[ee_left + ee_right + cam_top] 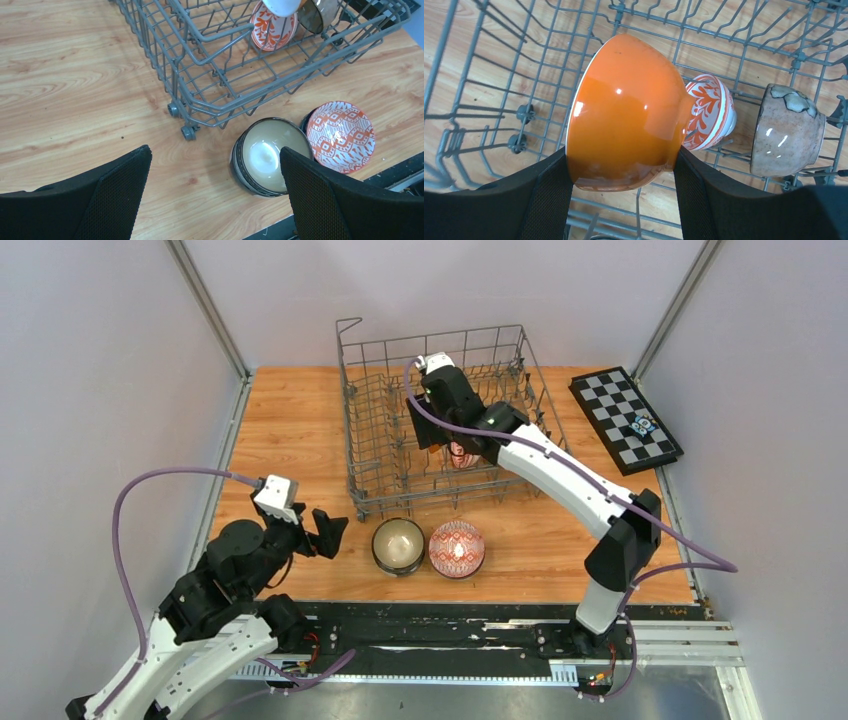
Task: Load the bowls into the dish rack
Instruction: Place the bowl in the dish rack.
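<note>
The grey wire dish rack (352,420) stands at the back middle of the wooden table. My right gripper (621,160) reaches into it, shut on an orange bowl (624,110) held tilted just above the tines. Beside it in the rack, a red-white patterned bowl (711,112) and a mottled beige bowl (786,130) lie on their sides. In front of the rack, a dark-rimmed beige bowl (398,544) and a red-white patterned bowl (457,548) sit upright on the table. My left gripper (215,155) hangs open and empty, left of the beige bowl (270,152).
A black-and-white chequered board (625,418) lies at the back right with a small object (643,425) on it. The rack rests on small wheels (189,132). Grey walls close in both sides. A black rail (450,625) runs along the near edge.
</note>
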`<state>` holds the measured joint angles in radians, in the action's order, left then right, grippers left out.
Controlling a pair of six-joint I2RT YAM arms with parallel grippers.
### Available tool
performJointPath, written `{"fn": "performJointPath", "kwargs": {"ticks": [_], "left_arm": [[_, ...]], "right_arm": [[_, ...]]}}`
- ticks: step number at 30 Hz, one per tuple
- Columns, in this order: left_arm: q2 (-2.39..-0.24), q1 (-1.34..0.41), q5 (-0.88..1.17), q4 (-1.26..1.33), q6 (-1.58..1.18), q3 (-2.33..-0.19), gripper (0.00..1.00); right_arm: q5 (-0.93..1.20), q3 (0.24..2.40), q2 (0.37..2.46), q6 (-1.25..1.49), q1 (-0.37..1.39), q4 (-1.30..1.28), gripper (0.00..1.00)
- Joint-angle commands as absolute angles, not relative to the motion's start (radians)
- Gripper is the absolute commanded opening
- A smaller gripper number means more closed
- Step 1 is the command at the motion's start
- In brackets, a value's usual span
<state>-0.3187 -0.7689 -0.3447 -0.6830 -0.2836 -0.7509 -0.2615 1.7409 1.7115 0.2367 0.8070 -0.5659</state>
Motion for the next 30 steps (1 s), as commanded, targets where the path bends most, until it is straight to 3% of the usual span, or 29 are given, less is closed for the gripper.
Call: {"fn": "performJointPath", "kwargs": {"ticks": [1,30], "left_arm": [[-0.343,-0.764,-0.343,-0.682,-0.265,-0.738,1.00],[-0.298,-0.764,-0.396,-0.693,-0.276,-0.732,1.00]], "right_arm": [[-0.271,1.811,1.763,0.219,0.774,-0.590,0.03],[-0.191,1.930,2.035,0.217,0.748,-0.694,0.03]]}}
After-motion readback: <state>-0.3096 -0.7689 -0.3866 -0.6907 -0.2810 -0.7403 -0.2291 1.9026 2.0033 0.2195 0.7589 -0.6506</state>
